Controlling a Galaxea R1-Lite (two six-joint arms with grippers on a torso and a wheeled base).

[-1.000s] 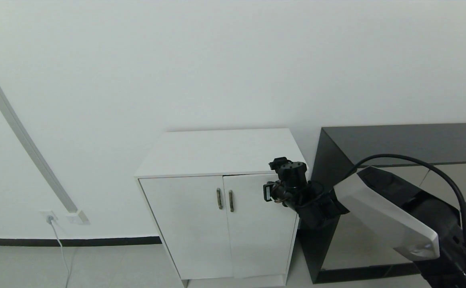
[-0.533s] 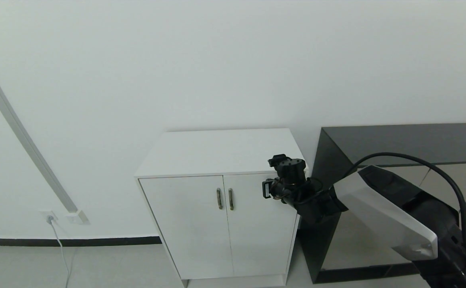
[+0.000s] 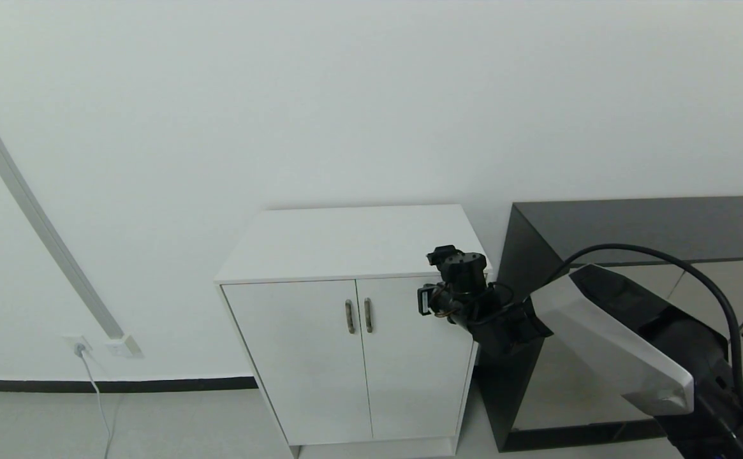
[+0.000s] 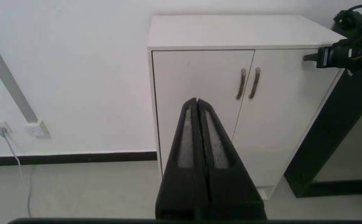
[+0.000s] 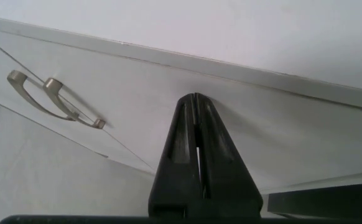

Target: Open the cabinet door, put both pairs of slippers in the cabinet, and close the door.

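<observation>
No text, label, number or sign can be read anywhere. The cabinet (image 3: 345,245), the wall socket (image 3: 79,347) and the dark sideboard (image 3: 632,223) carry no legible print.

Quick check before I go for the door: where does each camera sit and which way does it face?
Head: on the robot's head, looking forward and down at the white cabinet; the right arm enters from the right.
Left wrist: behind the shut left gripper, set back, facing the cabinet front.
Right wrist: behind the shut right gripper, close to the right door.
Shared: all three show the door handles.
</observation>
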